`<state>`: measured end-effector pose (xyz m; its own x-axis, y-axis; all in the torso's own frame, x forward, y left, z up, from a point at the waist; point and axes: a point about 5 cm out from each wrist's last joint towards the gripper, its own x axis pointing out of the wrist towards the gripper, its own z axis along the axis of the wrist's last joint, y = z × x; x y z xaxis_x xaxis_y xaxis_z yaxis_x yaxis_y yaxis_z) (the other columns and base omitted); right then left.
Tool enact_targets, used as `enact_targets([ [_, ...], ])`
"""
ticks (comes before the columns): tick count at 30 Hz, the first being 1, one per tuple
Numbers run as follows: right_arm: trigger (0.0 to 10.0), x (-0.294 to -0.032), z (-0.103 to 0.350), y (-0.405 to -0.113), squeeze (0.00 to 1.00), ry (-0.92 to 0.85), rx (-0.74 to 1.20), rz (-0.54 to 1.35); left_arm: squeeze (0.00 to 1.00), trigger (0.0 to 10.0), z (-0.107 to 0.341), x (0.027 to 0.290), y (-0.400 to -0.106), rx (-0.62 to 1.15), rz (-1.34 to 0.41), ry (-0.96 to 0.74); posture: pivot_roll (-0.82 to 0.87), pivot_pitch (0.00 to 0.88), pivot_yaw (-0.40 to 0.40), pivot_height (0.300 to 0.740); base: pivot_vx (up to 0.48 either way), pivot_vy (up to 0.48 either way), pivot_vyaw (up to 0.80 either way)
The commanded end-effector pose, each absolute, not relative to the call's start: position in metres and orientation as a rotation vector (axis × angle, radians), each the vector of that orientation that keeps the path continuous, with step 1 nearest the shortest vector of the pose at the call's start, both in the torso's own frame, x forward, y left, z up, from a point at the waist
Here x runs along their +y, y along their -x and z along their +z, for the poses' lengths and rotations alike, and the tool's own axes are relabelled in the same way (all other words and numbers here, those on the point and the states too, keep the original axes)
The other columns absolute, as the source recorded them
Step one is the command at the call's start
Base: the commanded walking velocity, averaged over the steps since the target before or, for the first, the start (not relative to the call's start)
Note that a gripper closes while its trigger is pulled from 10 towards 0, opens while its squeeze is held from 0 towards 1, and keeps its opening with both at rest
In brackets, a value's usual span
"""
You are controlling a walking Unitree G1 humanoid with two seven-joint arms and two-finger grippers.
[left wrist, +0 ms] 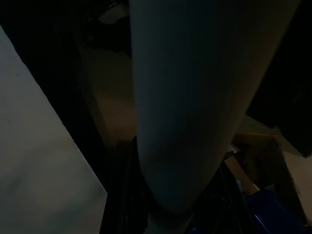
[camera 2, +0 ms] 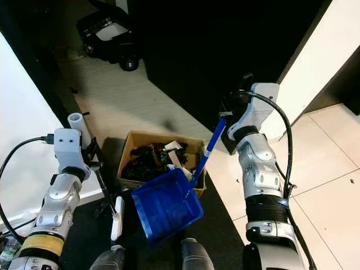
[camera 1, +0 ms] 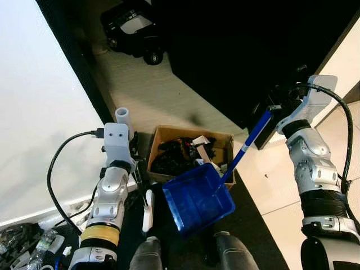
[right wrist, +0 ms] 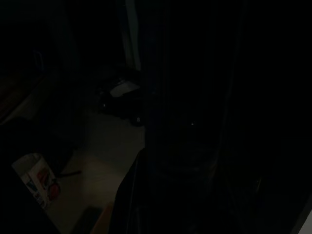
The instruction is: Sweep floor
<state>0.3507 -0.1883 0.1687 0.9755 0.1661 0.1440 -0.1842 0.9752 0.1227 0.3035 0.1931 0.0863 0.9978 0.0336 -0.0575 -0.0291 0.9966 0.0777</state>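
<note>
A blue dustpan [camera 1: 197,202] hangs tilted just in front of a cardboard box [camera 1: 169,135] that holds dark scraps. Its long blue handle [camera 1: 247,143] slants up to my right gripper [camera 1: 271,112], which is shut on it beside the dark cabinet. My left gripper [camera 1: 134,153] is shut on a pale grey broom pole [camera 1: 122,117], whose top end sticks up above my wrist. The pole [left wrist: 185,107] looms close in the left wrist view, with the dustpan's [left wrist: 273,214] edge beside it. A white piece [camera 1: 147,211] low on the broom sits left of the dustpan. The right wrist view is very dark.
A white wall [camera 1: 39,112] runs along my left and a large dark cabinet [camera 1: 253,50] stands ahead on the right. A black wheeled device [camera 1: 135,28] lies on the floor further ahead. Pale tiles [camera 1: 264,180] spread to the right. Cables and clutter [camera 1: 28,242] lie at lower left.
</note>
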Motion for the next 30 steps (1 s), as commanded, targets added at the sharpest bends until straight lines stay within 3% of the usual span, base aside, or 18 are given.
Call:
enact_targets([
  [1, 10.0, -0.1787, 0.1254, -0.3434, 0.00, -0.170, 0.073, 0.196, 0.00, 10.0, 0.0853, 0.1916, -0.3023, 0.064, 0.025, -0.077, 0.00, 0.121, -0.022, 0.740, -0.326, 0.000, 0.00],
  [27, 10.0, -0.1758, 0.1225, -0.3426, 0.00, -0.170, 0.088, 0.201, 0.00, 10.0, 0.0853, 0.1916, -0.3025, 0.065, 0.023, -0.078, 0.00, 0.124, -0.019, 0.740, -0.337, 0.000, 0.00],
  [30, 10.0, -0.1763, 0.1224, -0.3427, 0.00, -0.170, 0.088, 0.201, 0.00, 10.0, 0.0824, 0.1931, -0.3024, 0.091, 0.032, -0.097, 0.00, 0.124, -0.020, 0.740, 0.000, 0.000, 0.00],
])
